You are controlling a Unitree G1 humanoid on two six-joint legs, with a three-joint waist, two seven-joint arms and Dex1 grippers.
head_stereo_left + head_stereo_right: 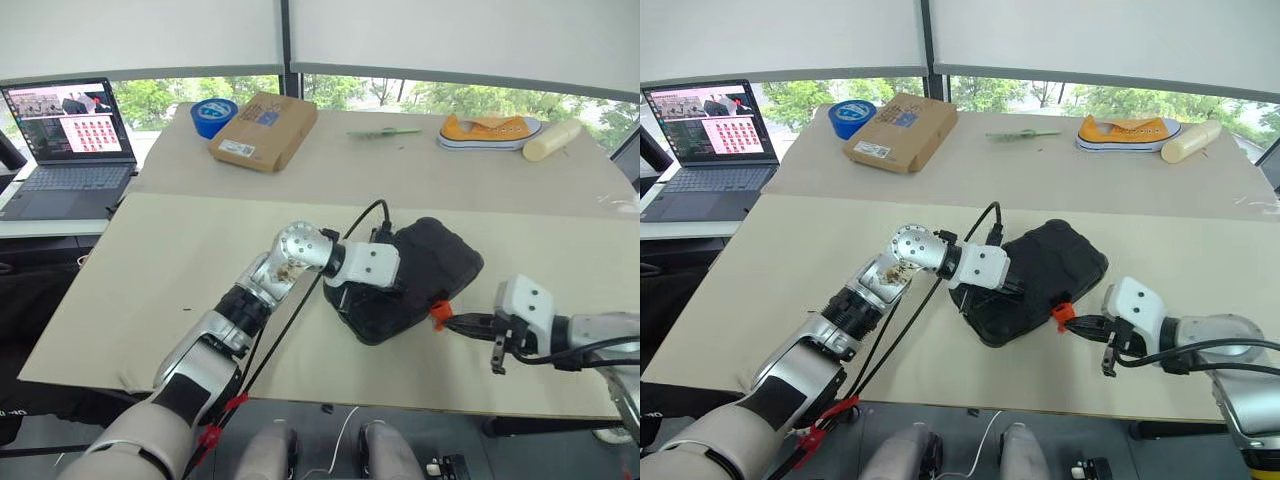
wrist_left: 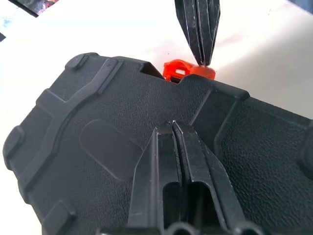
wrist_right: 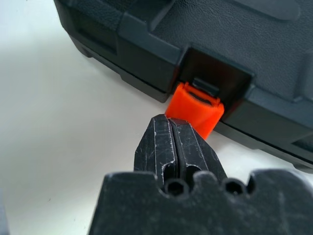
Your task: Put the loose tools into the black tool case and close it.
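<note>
The black tool case lies with its lid down near the front of the table, its orange latch sticking out of the side that faces my right arm. My left gripper is shut, its tips resting on the textured lid. My right gripper is also shut, and its tips sit right at the latch, touching or almost touching it. In the left wrist view the right gripper's fingers come down onto the latch. The loose tools are out of view.
At the back of the table are a brown cardboard box, a blue tape roll, a green object, a yellow shoe and a pale roll. An open laptop stands at far left.
</note>
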